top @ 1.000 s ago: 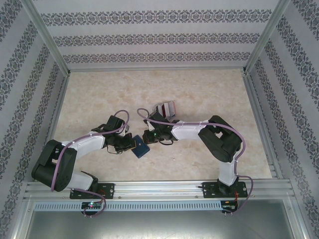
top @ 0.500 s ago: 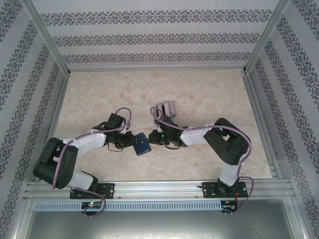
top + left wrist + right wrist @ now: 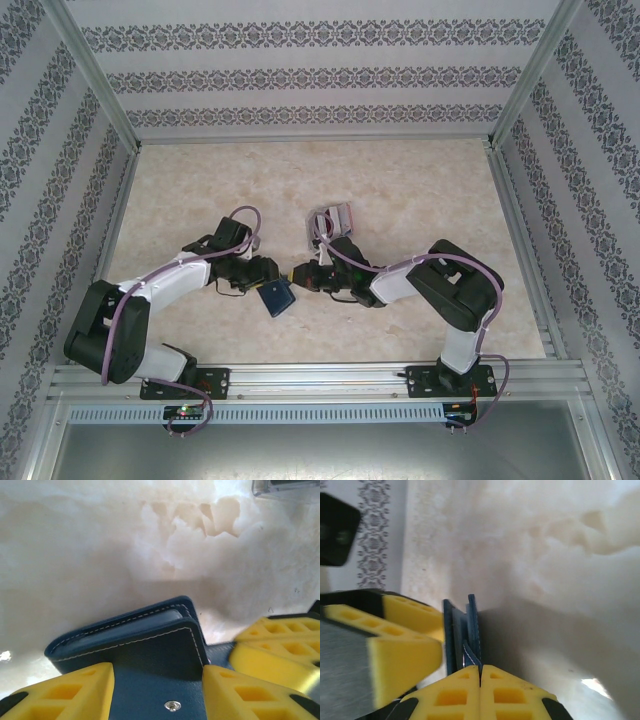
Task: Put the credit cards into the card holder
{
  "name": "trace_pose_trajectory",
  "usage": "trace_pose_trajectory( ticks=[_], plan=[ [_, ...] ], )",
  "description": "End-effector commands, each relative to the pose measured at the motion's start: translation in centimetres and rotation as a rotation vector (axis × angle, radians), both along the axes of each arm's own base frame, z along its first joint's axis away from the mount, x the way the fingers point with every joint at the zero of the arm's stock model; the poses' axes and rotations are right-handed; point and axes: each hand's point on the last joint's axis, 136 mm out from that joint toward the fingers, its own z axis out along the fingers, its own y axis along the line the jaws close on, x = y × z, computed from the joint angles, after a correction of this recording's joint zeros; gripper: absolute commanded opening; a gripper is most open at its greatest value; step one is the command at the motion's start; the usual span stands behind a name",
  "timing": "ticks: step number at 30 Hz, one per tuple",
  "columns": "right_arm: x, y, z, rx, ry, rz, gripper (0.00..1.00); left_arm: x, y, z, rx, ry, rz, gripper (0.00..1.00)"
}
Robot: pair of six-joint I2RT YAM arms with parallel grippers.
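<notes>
On the far side of the small navy-blue stitched folding card holder [image 3: 145, 645], which lies on the pale marbled table [image 3: 100, 555] between my two arms, my left gripper [image 3: 157, 685] has its yellow pads parted. They sit either side of the holder's snap flap and do not clamp it. I judge it is there to steady the holder, not to carry it. At the holder's right edge my right gripper [image 3: 480, 672] is pinched tight on a thin leaf of it, probably to spread the fold for loading. Beyond the holder the thin red and dark plastic credit cards [image 3: 343, 216] stand in a pale rack [image 3: 319, 225]. I see none in the holder. Farther beyond it, open tabletop runs to the patterned back wall [image 3: 320, 80], so there is swing room there. At the holder itself the grippers nearly touch.
</notes>
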Motion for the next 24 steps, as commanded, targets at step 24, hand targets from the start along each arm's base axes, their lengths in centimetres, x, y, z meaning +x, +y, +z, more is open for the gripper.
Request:
trace_pose_trajectory(
  ticks=[24],
  plan=[
    [0.4, -3.6, -6.3, -0.218, 0.062, -0.045, 0.26, 1.4, 2.2, -3.3, 0.126, 0.06, 0.055, 0.4]
  ],
)
